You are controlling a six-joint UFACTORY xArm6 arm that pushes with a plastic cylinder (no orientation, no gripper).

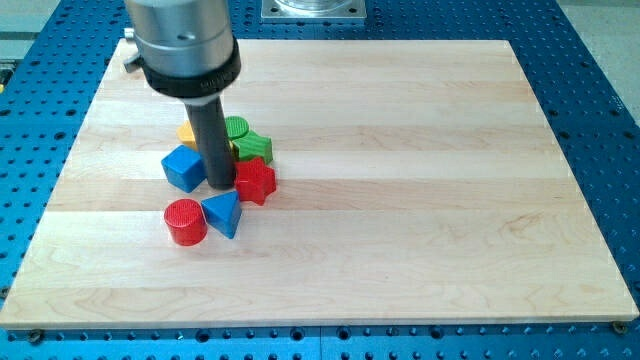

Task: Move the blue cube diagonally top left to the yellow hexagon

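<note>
The blue cube point(184, 167) sits on the wooden board at the view's left. My tip point(221, 186) stands just to its right, between it and the red star-shaped block point(255, 181). The yellow hexagon point(187, 132) lies just above the blue cube, mostly hidden behind the rod; only a sliver shows. A green cylinder point(237, 127) and a green star-shaped block point(252, 146) sit right of the rod. A red cylinder point(185, 222) and a blue triangle point(223, 212) lie below the tip.
The wooden board point(400, 180) rests on a blue perforated table point(610, 110). The arm's grey housing point(185, 45) hangs over the board's upper left. A metal plate point(313, 9) sits at the view's top.
</note>
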